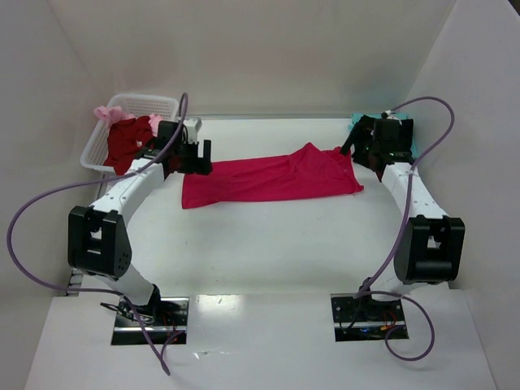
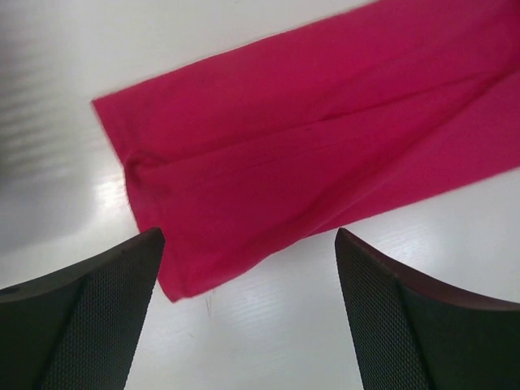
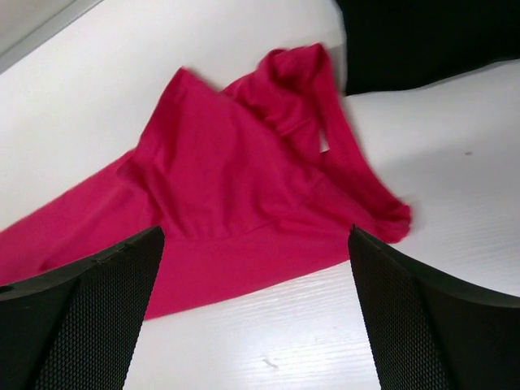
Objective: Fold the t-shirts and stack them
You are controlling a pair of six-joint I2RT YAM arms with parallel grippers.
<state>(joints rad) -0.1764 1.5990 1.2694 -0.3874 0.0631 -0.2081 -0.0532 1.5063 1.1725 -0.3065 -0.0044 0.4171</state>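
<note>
Crimson tee (image 1: 268, 177) lies stretched flat across the bench (image 1: 268, 252), an arm at each end.
The left arm reaches forward with its elbow bent, and the left hand (image 1: 199, 156) hovers above the tee's left end, near the basket (image 1: 150, 104). The right arm extends to the far right, with the right hand (image 1: 359, 148) above the bunched right end. Both hands are spread wide and hold nothing.

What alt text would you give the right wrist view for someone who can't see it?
A crimson-pink t-shirt lies rumpled on the white table, one end bunched into folds. The right gripper hangs above it with jaws wide open, holding nothing. A black shape I cannot identify fills the top right corner.
</note>
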